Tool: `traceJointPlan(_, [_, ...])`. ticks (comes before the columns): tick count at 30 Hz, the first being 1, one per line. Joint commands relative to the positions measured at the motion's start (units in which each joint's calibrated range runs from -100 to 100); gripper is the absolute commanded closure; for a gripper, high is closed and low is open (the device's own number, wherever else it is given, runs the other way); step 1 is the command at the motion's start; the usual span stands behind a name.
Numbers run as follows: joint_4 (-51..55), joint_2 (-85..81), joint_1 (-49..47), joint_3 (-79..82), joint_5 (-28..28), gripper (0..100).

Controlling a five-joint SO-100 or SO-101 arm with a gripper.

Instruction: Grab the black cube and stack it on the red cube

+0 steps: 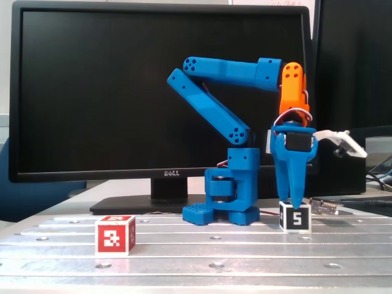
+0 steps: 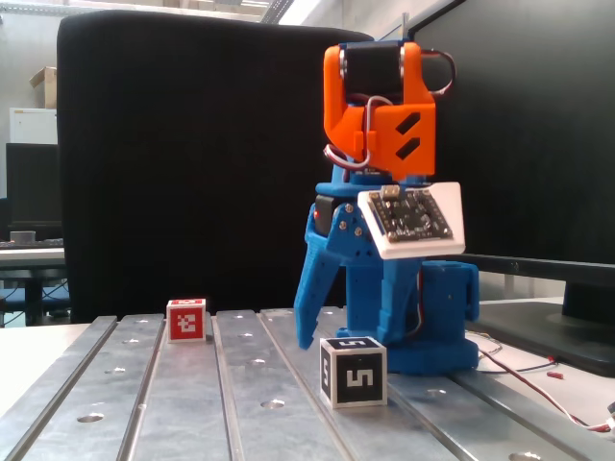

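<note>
Nothing stacked yet. My tool (image 2: 332, 336) hangs spread open just over the black cube (image 2: 353, 372), lower centre; nothing gripped. Red cube (image 2: 186, 320) sits far left on the surface (image 2: 192, 403). Grasp, carry, stacking remain.

Blue fingers (image 1: 293, 199) point down just above the black cube (image 1: 295, 217).

Both fixed views are evenly lit and slightly soft. The metal table (image 1: 245, 254) shows pale glare along its ribs; shadows are faint. Small ceiling lights (image 2: 221, 6) show at the upper left of one view.
</note>
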Motion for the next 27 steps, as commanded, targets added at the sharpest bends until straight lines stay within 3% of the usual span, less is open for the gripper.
traceJointPlan(1, [-2.0,0.0,-0.3,0.9,-0.1,73])
traceJointPlan(7, [-4.3,0.1,-0.8,3.0,-1.9,73])
traceJointPlan(13, [-7.1,0.1,-2.8,4.4,-3.4,80])
traceJointPlan(27, [-9.9,0.1,-2.9,6.3,-3.4,80])
